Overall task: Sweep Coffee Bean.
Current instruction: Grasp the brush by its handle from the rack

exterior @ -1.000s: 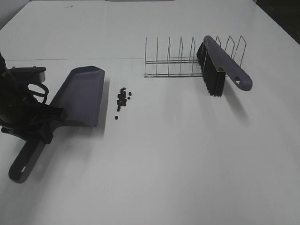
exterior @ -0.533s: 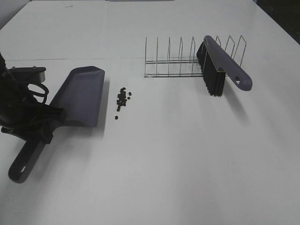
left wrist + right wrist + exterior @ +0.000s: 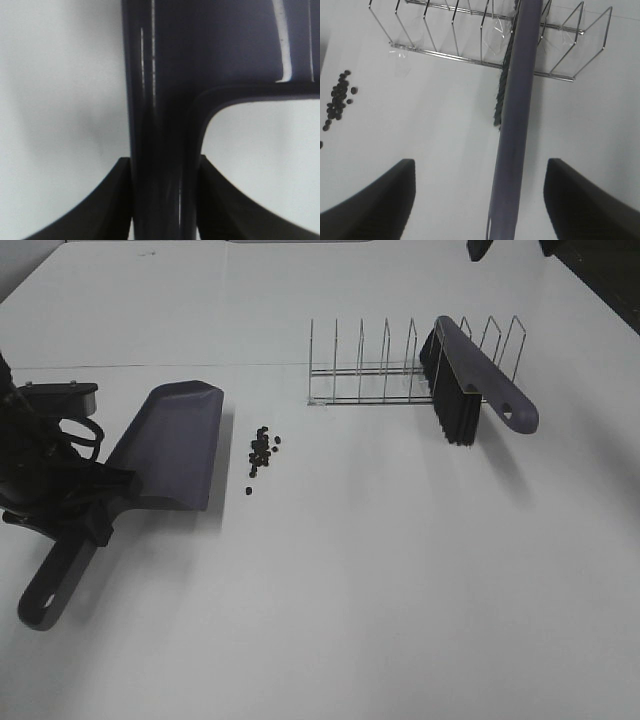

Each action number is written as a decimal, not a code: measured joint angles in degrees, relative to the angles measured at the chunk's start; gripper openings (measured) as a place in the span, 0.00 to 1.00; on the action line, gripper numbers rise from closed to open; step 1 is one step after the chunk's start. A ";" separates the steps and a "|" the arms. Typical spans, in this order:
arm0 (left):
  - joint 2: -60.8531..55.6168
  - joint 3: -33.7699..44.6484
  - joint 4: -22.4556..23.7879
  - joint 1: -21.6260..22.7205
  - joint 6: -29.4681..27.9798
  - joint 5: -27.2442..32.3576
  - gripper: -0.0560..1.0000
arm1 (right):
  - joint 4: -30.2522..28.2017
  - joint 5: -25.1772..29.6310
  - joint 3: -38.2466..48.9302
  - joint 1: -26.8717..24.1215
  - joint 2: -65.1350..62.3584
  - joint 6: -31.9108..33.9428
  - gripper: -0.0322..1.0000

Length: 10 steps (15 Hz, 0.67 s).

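Some dozen coffee beans clustered on the white surface, just beside the dustpan lip; left gripper at its handle; brush set in the wire rack.

Left wrist: jaws clamped on the dustpan handle, one each side.

Right wrist: right gripper jaws spread wide, brush handle between them in view, untouched; beans well off beside the rack.

Beans on counter just right of dustpan; brush in rack, far right.
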 joint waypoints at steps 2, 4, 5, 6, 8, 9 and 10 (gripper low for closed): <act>0.00 0.00 0.00 0.00 0.00 0.00 0.38 | 0.00 0.46 -7.79 0.00 7.79 0.23 0.65; 0.00 0.00 0.00 0.00 0.00 0.00 0.38 | 0.00 0.46 -13.81 0.00 13.64 0.23 0.65; 0.00 0.00 0.00 0.00 0.00 0.00 0.38 | -0.23 0.46 -16.50 0.00 17.93 0.63 0.65; 0.00 0.00 0.00 0.00 0.00 0.00 0.38 | -0.92 0.46 -17.07 0.00 19.77 0.74 0.65; 0.00 0.00 0.00 0.00 0.00 -0.06 0.38 | -2.58 0.57 -17.36 0.00 22.40 0.92 0.65; 0.00 0.00 0.00 0.00 0.00 -0.23 0.38 | -3.61 0.57 -17.36 -0.29 23.89 0.92 0.65; 0.00 0.00 0.00 0.00 0.00 -0.46 0.38 | -4.13 0.57 -17.36 -0.63 25.10 1.03 0.65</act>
